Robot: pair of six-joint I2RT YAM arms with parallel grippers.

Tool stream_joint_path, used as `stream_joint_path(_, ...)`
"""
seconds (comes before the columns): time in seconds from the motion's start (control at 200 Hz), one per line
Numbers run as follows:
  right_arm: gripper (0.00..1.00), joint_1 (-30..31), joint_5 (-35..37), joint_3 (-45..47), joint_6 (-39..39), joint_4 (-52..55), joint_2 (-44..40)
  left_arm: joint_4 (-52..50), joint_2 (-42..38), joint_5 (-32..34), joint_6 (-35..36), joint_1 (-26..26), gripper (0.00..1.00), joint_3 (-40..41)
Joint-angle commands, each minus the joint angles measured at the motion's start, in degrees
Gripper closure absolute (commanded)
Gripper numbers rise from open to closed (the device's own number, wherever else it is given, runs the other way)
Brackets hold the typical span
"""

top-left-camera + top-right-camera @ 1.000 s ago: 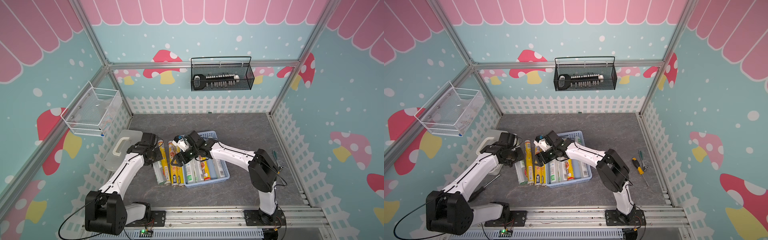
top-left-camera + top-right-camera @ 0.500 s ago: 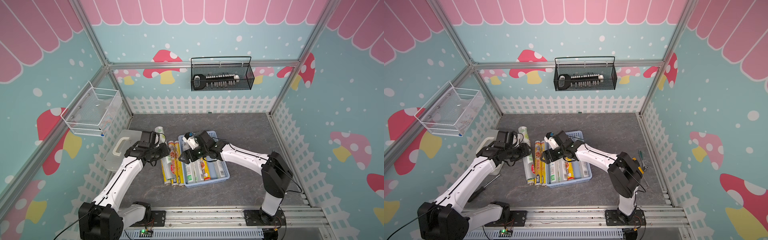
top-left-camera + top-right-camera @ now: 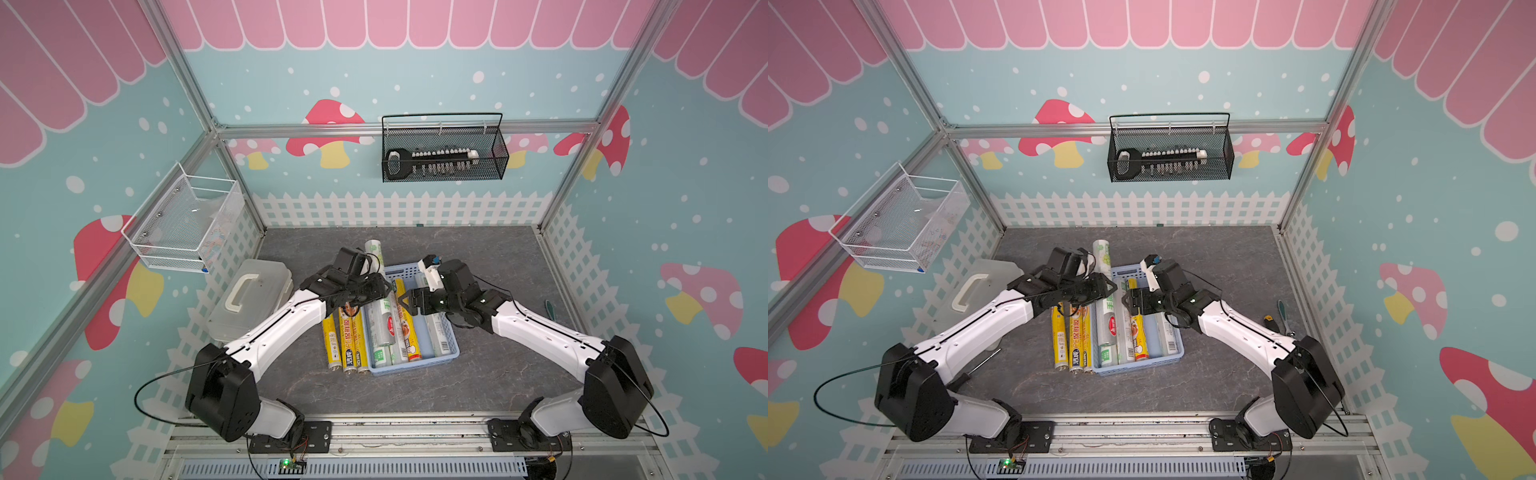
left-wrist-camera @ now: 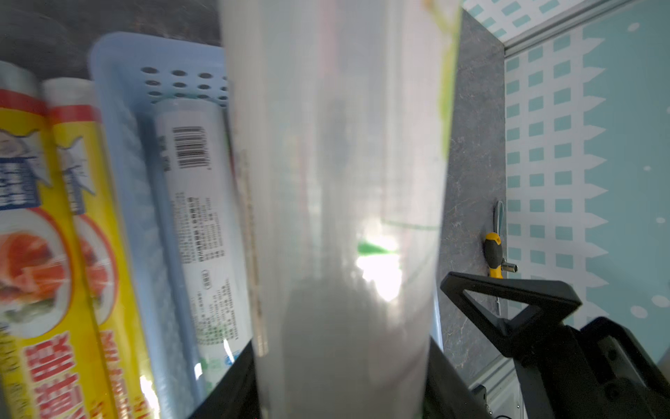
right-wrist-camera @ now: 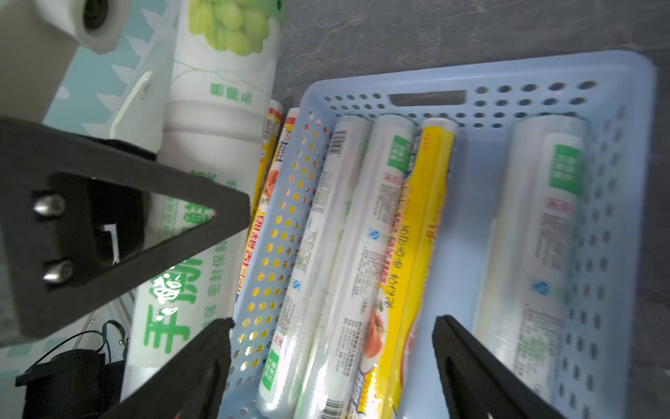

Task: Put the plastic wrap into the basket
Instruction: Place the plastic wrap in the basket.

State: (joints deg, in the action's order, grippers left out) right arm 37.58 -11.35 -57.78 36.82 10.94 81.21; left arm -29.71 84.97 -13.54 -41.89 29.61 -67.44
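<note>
Grey worktop point(image 3: 498, 257) is carrying everything. Blue basket point(image 3: 415, 368) is sitting mid-worktop, long axis running 12 to 6, and at least four packed rolls point(image 3: 436, 332) are lying lengthwise inside. Three yellow rolls point(image 3: 345, 340) are lying on the worktop just beside its 9 o'clock wall, not yet in. White roll point(image 3: 1102, 253) is hanging above that 9 o'clock wall, far end pointing to 12.

Left tool point(image 3: 376, 289) is clamping it roughly mid-length, jaws partly closed round the tube. Right tool point(image 3: 405, 301) is hovering over the basket, jaws spread wide, gripping nothing.

Handling, as a judgement: rolls are looking light, stiff on a core and slick-skinned. Being round, they are likely to roll or slip. Taking hold across the middle should be keeping them level.

Print: white roll is showing green grapes and green Chinese characters including "密封保鲜". Yellow rolls are reading "PE" plus Chinese, with food photos. Packed rolls are carrying barcodes and green tags, and one yellow is showing "18".
</note>
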Motion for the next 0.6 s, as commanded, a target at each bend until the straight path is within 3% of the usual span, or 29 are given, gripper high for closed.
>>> stream_joint_path(0.0, 0.1, -1.7, 4.0, 2.9, 2.1, 0.7, -3.3, 4.4, 3.5, 0.5, -3.5, 2.8, 0.84, -4.8)
stream_joint_path(0.15, 0.1, -3.0, 5.3, 4.5, 2.3, 3.1, -5.4, 4.5, 9.5, 0.9, -4.6, 6.7, 0.84, -9.1)
stream_joint_path(0.595, 0.09, -4.1, 12.4, 10.5, 4.3, 4.1, -12.3, 4.4, 18.2, 3.5, -11.0, 10.7, 0.83, -11.8)
